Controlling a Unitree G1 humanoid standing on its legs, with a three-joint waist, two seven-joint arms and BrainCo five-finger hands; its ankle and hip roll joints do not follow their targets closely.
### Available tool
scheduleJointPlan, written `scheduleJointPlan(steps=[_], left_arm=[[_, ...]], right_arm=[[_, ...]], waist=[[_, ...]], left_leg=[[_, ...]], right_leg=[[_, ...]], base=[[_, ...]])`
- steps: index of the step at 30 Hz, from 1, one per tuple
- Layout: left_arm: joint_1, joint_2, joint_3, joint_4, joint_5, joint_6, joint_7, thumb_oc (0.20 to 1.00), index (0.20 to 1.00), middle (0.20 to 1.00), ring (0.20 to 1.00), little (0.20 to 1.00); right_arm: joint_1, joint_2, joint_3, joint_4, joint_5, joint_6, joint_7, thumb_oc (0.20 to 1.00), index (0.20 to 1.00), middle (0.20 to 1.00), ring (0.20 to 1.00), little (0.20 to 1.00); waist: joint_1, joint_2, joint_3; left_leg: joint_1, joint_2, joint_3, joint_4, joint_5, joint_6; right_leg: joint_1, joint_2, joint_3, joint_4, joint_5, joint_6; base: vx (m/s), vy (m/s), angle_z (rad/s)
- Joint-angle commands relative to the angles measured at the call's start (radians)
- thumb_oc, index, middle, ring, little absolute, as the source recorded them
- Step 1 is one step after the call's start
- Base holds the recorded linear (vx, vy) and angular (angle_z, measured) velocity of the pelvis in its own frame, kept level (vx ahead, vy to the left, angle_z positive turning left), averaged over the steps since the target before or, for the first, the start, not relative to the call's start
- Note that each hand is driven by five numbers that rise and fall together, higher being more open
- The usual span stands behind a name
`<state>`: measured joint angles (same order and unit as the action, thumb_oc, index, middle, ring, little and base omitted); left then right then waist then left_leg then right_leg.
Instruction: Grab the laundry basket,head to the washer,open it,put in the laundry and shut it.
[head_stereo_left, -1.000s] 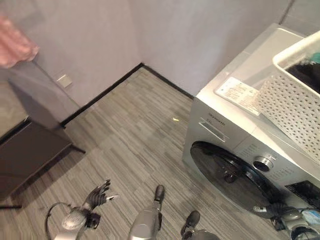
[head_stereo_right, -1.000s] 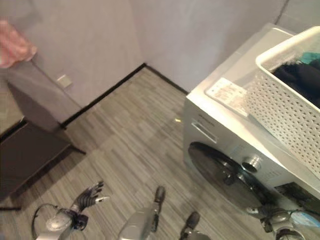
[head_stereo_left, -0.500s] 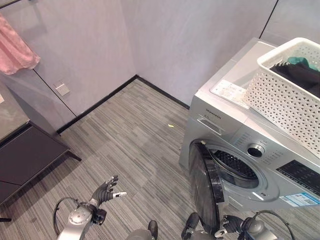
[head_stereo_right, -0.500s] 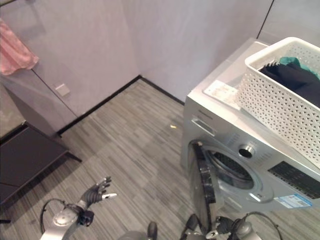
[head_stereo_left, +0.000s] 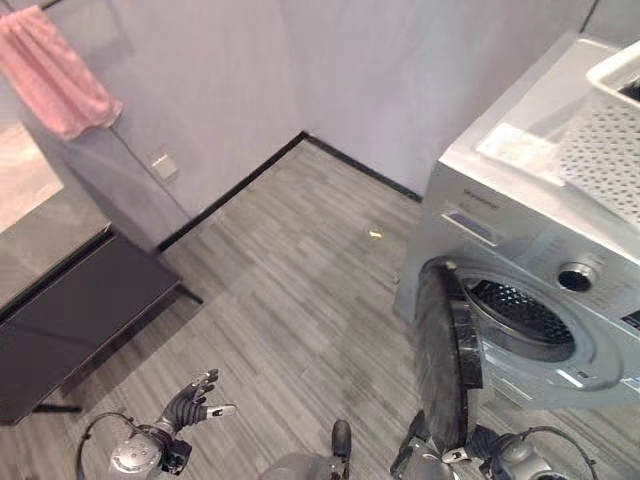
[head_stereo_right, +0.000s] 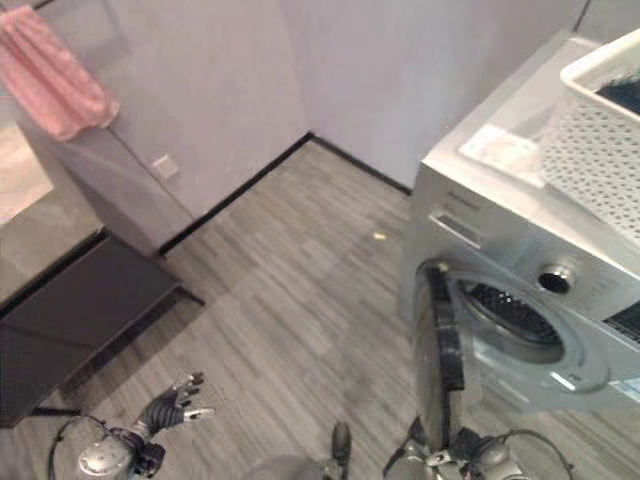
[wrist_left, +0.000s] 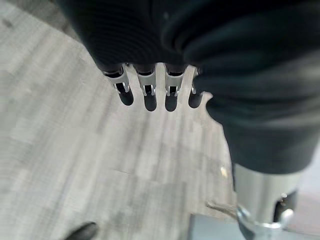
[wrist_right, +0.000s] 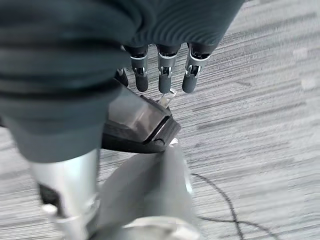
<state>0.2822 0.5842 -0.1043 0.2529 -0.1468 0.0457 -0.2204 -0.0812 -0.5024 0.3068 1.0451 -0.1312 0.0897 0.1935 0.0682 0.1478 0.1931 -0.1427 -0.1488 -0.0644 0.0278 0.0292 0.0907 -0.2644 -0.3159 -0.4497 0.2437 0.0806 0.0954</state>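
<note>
The silver washer (head_stereo_left: 520, 225) stands at the right with its round dark door (head_stereo_left: 445, 360) swung out edge-on and the drum opening (head_stereo_left: 520, 315) exposed. On the washer's top at the far right sits the white perforated laundry basket (head_stereo_right: 600, 150), with dark laundry (head_stereo_right: 622, 95) showing inside it. My right hand (head_stereo_left: 478, 443) is low beside the door's bottom edge; in the right wrist view its straight fingers (wrist_right: 162, 75) rest against the door's dark rim (wrist_right: 135, 125). My left hand (head_stereo_left: 188, 406) hangs open over the floor at the lower left, holding nothing, its fingers (wrist_left: 150, 95) spread.
A dark low cabinet (head_stereo_left: 80, 320) stands along the left wall under a hanging pink towel (head_stereo_left: 60, 75). A wall socket (head_stereo_left: 160, 165) sits near the corner. A small yellow scrap (head_stereo_left: 376, 234) lies on the striped grey floor. A paper sheet (head_stereo_left: 520, 150) lies on the washer's top.
The washer door, shut a second ago, has swung out to stand open. The camera has shifted, so the washer and basket now sit further right. The left hand stays low and open.
</note>
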Motion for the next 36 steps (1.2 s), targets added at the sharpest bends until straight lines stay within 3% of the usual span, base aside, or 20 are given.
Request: scheduleJointPlan(steps=[1,3,4,5,6,9,11,16,18,20,24,25,27,28,29,31,33,34,35,36], left_arm=[[-0.025,0.029,-0.003,-0.01,0.048,-0.014,-0.015,1.0,1.0,1.0,1.0,1.0],[-0.017,0.031,0.005,-0.008,0.059,-0.006,-0.02,1.0,1.0,1.0,1.0,1.0],[-0.012,0.03,0.012,-0.008,0.062,-0.004,-0.019,1.0,1.0,1.0,1.0,1.0],[-0.018,0.019,0.009,0.015,0.046,-0.01,0.003,1.0,1.0,1.0,1.0,1.0],[-0.029,0.013,0.0,0.018,0.034,-0.014,0.011,1.0,1.0,1.0,1.0,1.0],[-0.058,0.01,-0.026,0.014,0.005,-0.019,0.032,1.0,1.0,1.0,1.0,1.0],[-0.059,0.016,-0.055,-0.012,-0.032,-0.024,0.019,1.0,1.0,1.0,1.0,1.0],[-0.069,0.019,-0.077,-0.029,-0.025,-0.036,0.023,1.0,1.0,1.0,1.0,1.0],[-0.066,0.001,-0.087,-0.015,-0.035,-0.049,0.031,1.0,1.0,1.0,1.0,1.0],[-0.064,-0.003,-0.093,-0.02,-0.04,-0.058,0.032,1.0,1.0,1.0,1.0,1.0],[-0.1,-0.016,-0.115,-0.022,-0.017,-0.066,0.036,1.0,1.0,1.0,1.0,1.0],[-0.12,-0.026,-0.12,-0.012,-0.008,-0.067,0.044,1.0,1.0,1.0,1.0,1.0],[-0.18,-0.06,-0.14,0.038,0.028,-0.072,0.057,1.0,1.0,1.0,1.0,1.0],[-0.183,-0.061,-0.142,0.041,0.028,-0.074,0.057,1.0,1.0,1.0,1.0,1.0],[-0.22,-0.094,-0.141,0.103,0.038,-0.078,0.086,1.0,1.0,1.0,1.0,1.0],[-0.278,-0.153,-0.166,0.22,0.04,-0.076,0.123,1.0,1.0,1.0,1.0,1.0],[-0.311,-0.169,-0.179,0.294,0.056,-0.076,0.142,1.0,1.0,1.0,1.0,1.0],[-0.385,-0.194,-0.185,0.435,0.083,-0.076,0.182,1.0,1.0,1.0,1.0,1.0],[-0.408,-0.2,-0.188,0.483,0.104,-0.079,0.204,1.0,1.0,1.0,1.0,1.0],[-0.408,-0.2,-0.182,0.537,0.121,-0.079,0.213,1.0,1.0,1.0,1.0,1.0]], right_arm=[[-0.189,0.215,0.061,0.012,0.059,-0.067,-0.043,1.0,1.0,1.0,1.0,1.0],[-0.208,0.23,0.075,0.029,0.063,-0.071,-0.047,1.0,1.0,1.0,1.0,1.0],[-0.214,0.233,0.078,0.026,0.066,-0.07,-0.048,1.0,1.0,1.0,1.0,1.0],[-0.238,0.243,0.093,0.032,0.08,-0.073,-0.072,1.0,1.0,1.0,1.0,1.0],[-0.258,0.245,0.099,0.033,0.088,-0.076,-0.086,1.0,1.0,1.0,1.0,1.0],[-0.301,0.239,0.11,0.047,0.098,-0.077,-0.106,1.0,1.0,1.0,1.0,1.0],[-0.332,0.229,0.133,0.062,0.085,-0.078,-0.128,1.0,1.0,1.0,1.0,1.0],[-0.346,0.235,0.175,-0.002,0.14,-0.111,-0.093,1.0,1.0,1.0,1.0,1.0],[-0.31,0.241,0.168,-0.03,0.204,-0.136,-0.089,1.0,1.0,1.0,1.0,1.0],[-0.277,0.23,0.171,-0.029,0.19,-0.141,-0.088,1.0,1.0,1.0,1.0,1.0],[-0.197,0.179,0.108,-0.011,0.173,-0.144,-0.121,1.0,1.0,1.0,1.0,1.0],[-0.186,0.17,0.084,-0.004,0.175,-0.142,-0.135,1.0,1.0,1.0,1.0,1.0],[-0.135,0.141,0.042,-0.019,0.173,-0.143,-0.146,1.0,1.0,1.0,1.0,1.0],[-0.135,0.14,0.04,-0.02,0.173,-0.143,-0.146,1.0,1.0,1.0,1.0,1.0],[-0.115,0.133,0.046,-0.025,0.172,-0.139,-0.13,1.0,1.0,1.0,1.0,1.0],[-0.094,0.13,0.043,0.003,0.173,-0.133,-0.12,1.0,1.0,1.0,1.0,1.0],[-0.071,0.122,0.023,0.016,0.177,-0.132,-0.126,1.0,1.0,1.0,1.0,1.0],[-0.037,0.109,0.002,0.049,0.177,-0.133,-0.125,1.0,1.0,1.0,1.0,1.0],[-0.028,0.101,0.0,0.058,0.172,-0.131,-0.122,1.0,1.0,1.0,1.0,1.0],[-0.022,0.094,-0.002,0.077,0.16,-0.13,-0.125,1.0,1.0,1.0,1.0,1.0]], waist=[[0.057,0.031,0.005],[0.09,0.026,-0.011],[0.106,0.018,-0.02],[0.149,-0.003,-0.029],[0.158,-0.008,-0.023],[0.168,0.011,-0.012],[0.176,0.033,0.002],[0.179,0.039,0.029],[0.165,0.026,0.036],[0.149,0.014,0.033],[0.093,-0.016,0.005],[0.079,-0.026,0.004],[0.042,-0.063,0.016],[0.044,-0.061,0.016],[0.047,-0.085,0.032],[0.048,-0.107,0.032],[0.038,-0.125,0.026],[0.011,-0.137,0.022],[0.004,-0.14,0.017],[0.0,-0.142,0.002]], left_leg=[[-0.011,-0.017,0.041,-0.019,-0.023,-0.036],[-0.037,-0.014,0.043,-0.017,-0.01,-0.04],[-0.051,-0.011,0.049,-0.014,-0.008,-0.047],[-0.093,-0.009,0.065,0.007,0.012,-0.068],[-0.126,-0.003,0.061,0.033,0.033,-0.084],[-0.167,0.01,0.061,0.059,0.058,-0.112],[-0.217,0.023,0.051,0.093,0.093,-0.15],[-0.253,0.002,-0.025,0.162,0.075,-0.147],[-0.247,-0.016,-0.097,0.181,0.058,-0.132],[-0.236,-0.019,-0.116,0.172,0.053,-0.127],[-0.193,0.004,-0.062,0.148,0.053,-0.121],[-0.19,0.006,-0.053,0.175,0.041,-0.122],[-0.203,0.016,-0.014,0.349,-0.011,-0.124],[-0.207,0.017,-0.014,0.351,-0.009,-0.124],[-0.233,0.007,-0.072,0.473,-0.012,-0.124],[-0.25,0.009,-0.114,0.413,-0.03,-0.107],[-0.275,0.02,-0.127,0.36,0.0,-0.11],[-0.333,0.046,-0.097,0.308,0.066,-0.125],[-0.334,0.07,-0.064,0.292,0.078,-0.128],[-0.291,0.087,-0.047,0.272,0.05,-0.122]], right_leg=[[0.077,0.151,0.077,0.108,-0.224,-0.011],[0.102,0.183,0.044,0.153,-0.29,-0.023],[0.123,0.192,0.039,0.118,-0.298,-0.022],[0.188,0.228,0.049,-0.046,-0.284,-0.029],[0.209,0.245,0.057,-0.116,-0.278,-0.039],[0.217,0.269,0.055,-0.17,-0.262,-0.048],[0.253,0.294,0.043,-0.265,-0.243,-0.057],[0.26,0.308,0.086,-0.296,-0.22,-0.073],[0.257,0.308,0.111,-0.29,-0.21,-0.076],[0.256,0.311,0.127,-0.283,-0.208,-0.077],[0.266,0.315,0.136,-0.277,-0.206,-0.08],[0.266,0.318,0.15,-0.272,-0.207,-0.08],[0.277,0.321,0.2,-0.261,-0.202,-0.088],[0.274,0.322,0.2,-0.261,-0.199,-0.088],[0.302,0.341,0.276,-0.258,-0.2,-0.094],[0.318,0.349,0.348,-0.246,-0.209,-0.09],[0.319,0.354,0.386,-0.242,-0.207,-0.081],[0.342,0.381,0.445,-0.249,-0.21,-0.076],[0.351,0.384,0.466,-0.246,-0.216,-0.074],[0.35,0.382,0.49,-0.229,-0.228,-0.064]], base=[[-0.15,0.023,1.13],[-0.12,-0.033,0.48],[-0.19,-0.152,-0.13],[-0.22,-0.2,-0.34],[-0.27,-0.172,-0.45],[-0.16,-0.073,-0.03],[-0.18,-0.117,0.33],[-0.13,-0.055,0.24],[-0.02,-0.045,-0.17],[0.02,-0.013,-0.21],[0.05,0.005,-0.13],[0.02,-0.002,-0.11],[0.0,-0.023,-0.18],[0.1,-0.017,-1.05],[0.13,0.019,-1.22],[0.14,0.027,-0.97],[0.17,0.028,-1.52],[0.29,0.073,-1.47],[0.29,0.129,-1.09],[0.22,0.192,-0.99]])
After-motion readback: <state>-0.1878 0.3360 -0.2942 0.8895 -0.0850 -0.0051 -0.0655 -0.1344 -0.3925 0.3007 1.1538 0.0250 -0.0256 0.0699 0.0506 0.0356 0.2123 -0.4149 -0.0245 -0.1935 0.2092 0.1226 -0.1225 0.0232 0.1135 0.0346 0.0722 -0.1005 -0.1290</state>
